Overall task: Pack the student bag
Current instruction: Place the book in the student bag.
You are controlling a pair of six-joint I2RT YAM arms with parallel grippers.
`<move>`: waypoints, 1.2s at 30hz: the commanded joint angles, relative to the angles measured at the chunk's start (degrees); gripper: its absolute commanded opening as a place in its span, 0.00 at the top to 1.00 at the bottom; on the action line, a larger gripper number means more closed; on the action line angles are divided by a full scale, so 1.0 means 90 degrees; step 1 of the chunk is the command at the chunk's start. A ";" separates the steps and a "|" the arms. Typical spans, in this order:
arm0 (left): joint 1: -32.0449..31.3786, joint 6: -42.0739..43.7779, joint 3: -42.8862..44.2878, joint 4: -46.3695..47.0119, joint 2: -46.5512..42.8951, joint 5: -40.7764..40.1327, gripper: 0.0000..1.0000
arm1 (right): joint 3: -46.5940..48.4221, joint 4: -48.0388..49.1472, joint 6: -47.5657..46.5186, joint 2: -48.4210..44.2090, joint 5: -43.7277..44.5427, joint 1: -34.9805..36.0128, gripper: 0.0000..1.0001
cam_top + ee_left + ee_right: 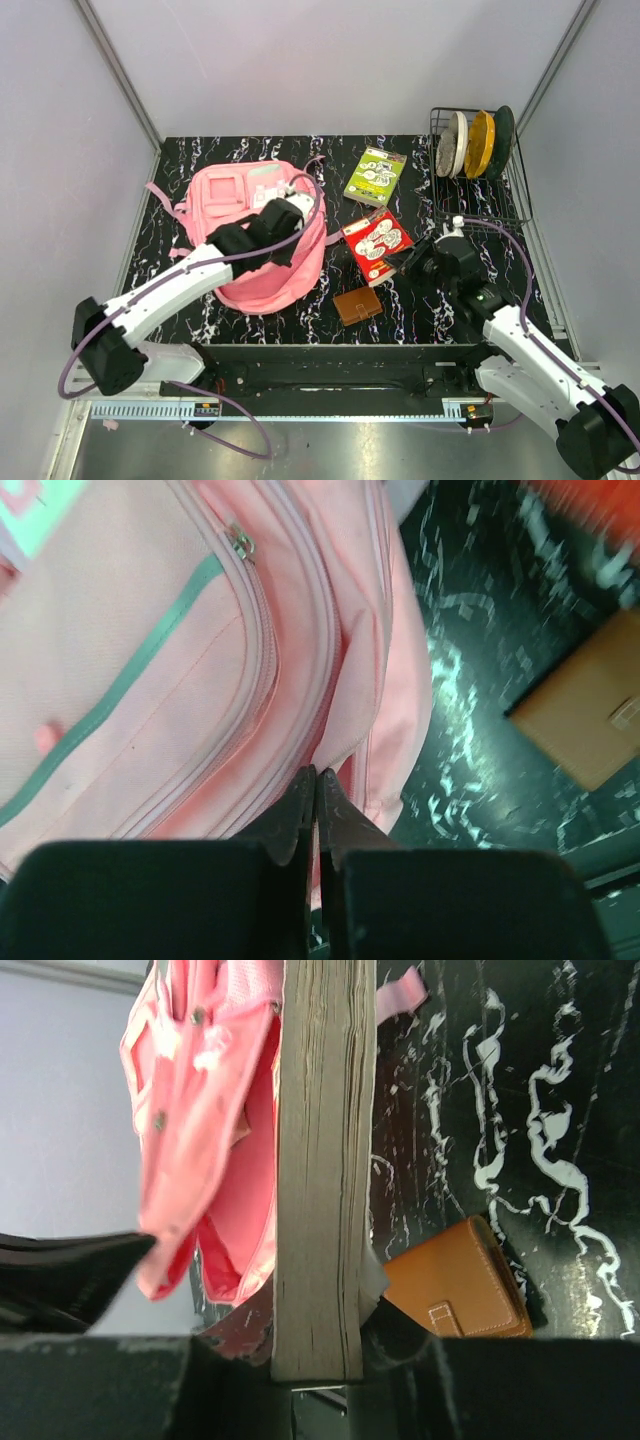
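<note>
The student bag (255, 240), a soft pink backpack, lies on the left of the black marbled table. My left gripper (300, 213) is over its right side. In the left wrist view the gripper (316, 776) is shut, pinching the bag's pink fabric (150, 680) by the zip seam. My right gripper (408, 262) is shut on a red book (377, 243) just right of the bag. In the right wrist view the book's page edge (320, 1160) stands between my jaws, and the bag's opening (215, 1120) is lifted beyond it.
A green book (374, 175) lies behind the red one. A brown wallet (357, 305) lies near the front edge; it also shows in the right wrist view (460, 1285). A wire rack (478, 150) with discs stands at the back right.
</note>
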 commanded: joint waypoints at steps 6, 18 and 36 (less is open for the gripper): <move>0.0029 -0.0090 0.1932 0.0143 -0.0382 -0.0284 1.00 | -0.0165 0.2157 0.0339 0.0643 -0.2048 0.0266 1.00; 0.0029 -0.0392 0.3006 0.0045 0.0477 -0.0460 1.00 | 0.0110 0.2637 0.0866 0.0986 -0.2039 0.1077 1.00; 0.0019 -0.0666 0.3515 0.0074 0.0507 -0.0137 1.00 | 0.1856 0.5477 0.1481 0.4927 -0.0537 0.1994 1.00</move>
